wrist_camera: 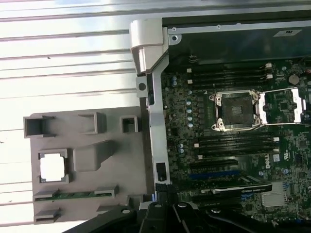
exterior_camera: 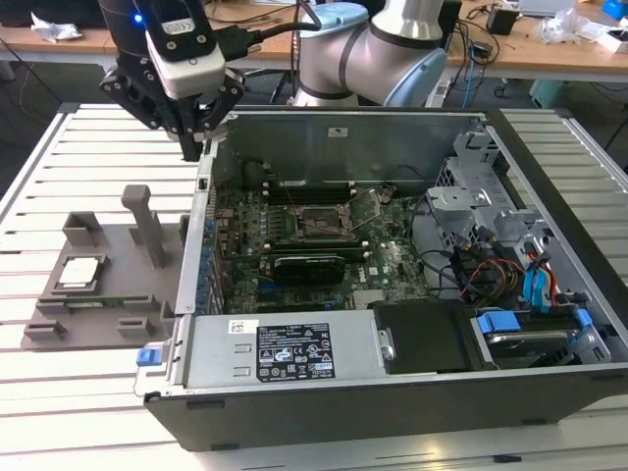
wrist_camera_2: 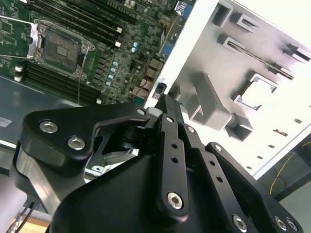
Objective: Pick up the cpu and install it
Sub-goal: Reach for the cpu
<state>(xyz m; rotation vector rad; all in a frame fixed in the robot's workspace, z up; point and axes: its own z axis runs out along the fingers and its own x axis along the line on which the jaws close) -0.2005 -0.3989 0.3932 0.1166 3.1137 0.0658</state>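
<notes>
The cpu point(exterior_camera: 80, 272) is a small silver square lying flat in a recess of the grey tray point(exterior_camera: 118, 319), at the exterior view's left, outside the computer case. It shows bright in both wrist views point(wrist_camera: 52, 167) point(wrist_camera_2: 259, 92). My gripper point(exterior_camera: 191, 147) hangs high over the slatted table by the case's back left corner, well above and behind the tray. Its black fingers point(wrist_camera_2: 165, 109) come together to a point with nothing between them. The open socket point(exterior_camera: 322, 226) sits on the green motherboard, its frame raised point(wrist_camera: 236, 109) point(wrist_camera_2: 60, 48).
The open computer case point(exterior_camera: 392, 392) fills the middle and the exterior view's right, with drive bays and cables point(exterior_camera: 500, 275). A tall grey post point(exterior_camera: 147, 226) stands on the tray. The case's metal side wall point(wrist_camera: 153, 121) runs between tray and motherboard.
</notes>
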